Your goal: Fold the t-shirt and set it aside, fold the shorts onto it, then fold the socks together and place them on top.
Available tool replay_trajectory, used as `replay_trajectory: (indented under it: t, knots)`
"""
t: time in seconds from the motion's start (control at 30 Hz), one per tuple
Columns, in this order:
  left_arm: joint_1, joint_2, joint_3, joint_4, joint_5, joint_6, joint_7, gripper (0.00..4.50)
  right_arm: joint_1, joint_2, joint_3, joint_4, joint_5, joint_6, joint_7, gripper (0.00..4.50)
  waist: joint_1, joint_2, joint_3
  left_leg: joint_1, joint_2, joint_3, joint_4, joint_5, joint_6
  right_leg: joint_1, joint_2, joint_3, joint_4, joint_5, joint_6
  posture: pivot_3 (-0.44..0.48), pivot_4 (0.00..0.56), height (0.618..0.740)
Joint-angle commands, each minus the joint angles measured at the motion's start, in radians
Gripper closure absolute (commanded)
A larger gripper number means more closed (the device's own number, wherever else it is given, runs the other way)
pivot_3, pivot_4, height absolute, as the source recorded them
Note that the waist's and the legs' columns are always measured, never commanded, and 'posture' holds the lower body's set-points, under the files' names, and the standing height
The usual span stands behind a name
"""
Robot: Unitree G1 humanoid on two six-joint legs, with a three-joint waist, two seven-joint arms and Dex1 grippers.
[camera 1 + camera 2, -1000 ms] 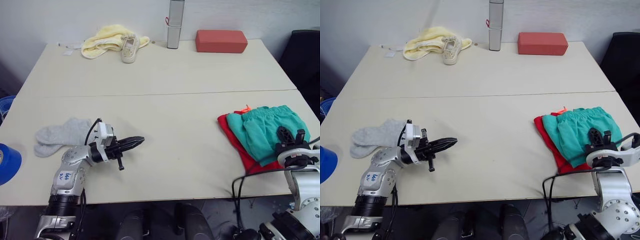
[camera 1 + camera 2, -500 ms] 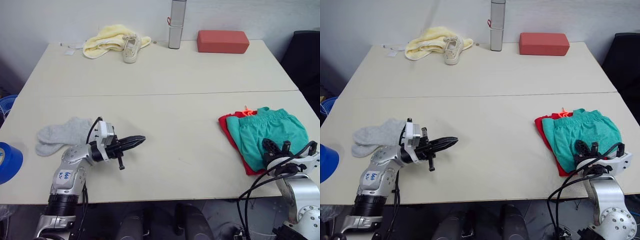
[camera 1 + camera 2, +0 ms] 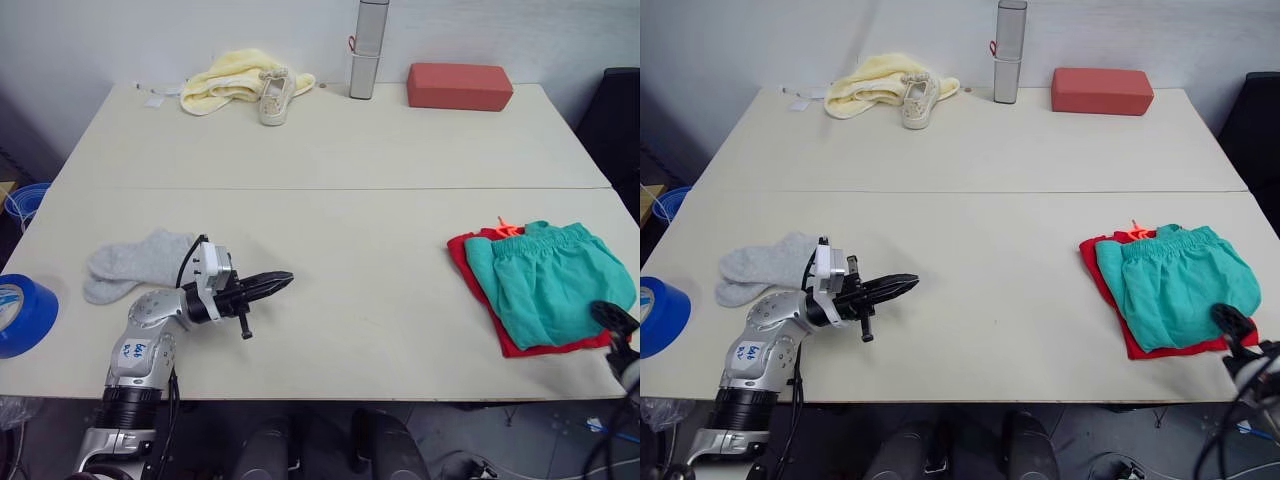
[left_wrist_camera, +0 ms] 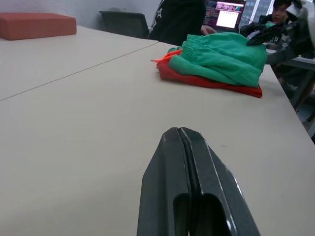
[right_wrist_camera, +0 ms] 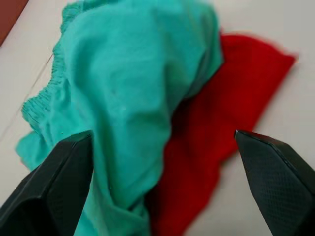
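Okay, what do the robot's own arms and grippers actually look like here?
The left arm is silver metal with a small white label handwritten in blue, a black cable looping over its white wrist block. The left gripper has two slim black tapered fingers. The right gripper's fingers are black, wedge-shaped and finely textured.

shorts (image 3: 548,283): lay on the t-shirt (image 3: 483,298), desk's (image 3: 360,240) right
socks (image 3: 132,262): lay at desk's left, together

No legible text anywhere.
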Motion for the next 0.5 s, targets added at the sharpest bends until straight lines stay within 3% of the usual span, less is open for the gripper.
replay_trajectory:
  t: [0.03, 0.13, 0.2, 0.33, 0.5]
  knots:
    - [-0.02, 0.001, 0.001, -0.014, 0.0, -0.017, 0.0, 4.5, 0.077, -0.035, -0.076, 0.018, -0.087, 0.011, 0.162, 0.03, 0.001, 0.0, 0.0, 0.0, 0.0, 0.0, 0.0, -0.001, 0.002, 0.001, 0.0, 0.0, -0.001, 0.0, 0.0, 0.0, 0.15, 0.74]
    - [-0.015, 0.009, 0.005, -0.035, -0.003, -0.006, 0.007, 4.5, 0.099, -0.052, -0.143, 0.007, -0.33, -0.14, 0.469, 0.03, -0.002, 0.0, 0.0, 0.0, 0.0, 0.0, 0.0, -0.001, 0.002, 0.001, 0.001, 0.0, -0.001, 0.001, 0.001, 0.0, 0.15, 0.74]
    - [-0.01, 0.016, 0.009, -0.046, -0.005, 0.0, 0.01, 4.5, 0.082, -0.071, -0.156, 0.006, -0.441, -0.211, 0.596, 0.03, -0.002, 0.002, -0.001, 0.0, 0.0, 0.0, 0.0, -0.001, 0.003, 0.001, 0.001, 0.0, -0.002, 0.001, 0.001, 0.0, 0.15, 0.74]
    - [0.004, 0.026, 0.013, -0.063, -0.009, 0.008, 0.015, 4.5, -0.088, -0.124, -0.122, 0.035, -0.512, -0.281, 0.673, 0.03, -0.005, -0.001, 0.0, 0.001, 0.0, 0.0, 0.0, -0.001, 0.002, 0.001, 0.002, 0.0, -0.003, 0.002, 0.001, 0.0, 0.15, 0.74]
    - [0.02, 0.027, 0.02, -0.099, -0.016, 0.027, 0.04, 4.5, -0.226, -0.123, 0.064, 0.032, -0.711, -0.339, 0.775, 0.03, 0.006, -0.001, 0.0, 0.0, 0.0, -0.001, 0.0, 0.002, -0.004, 0.001, 0.001, -0.001, -0.003, 0.002, 0.0, 0.0, 0.15, 0.74]
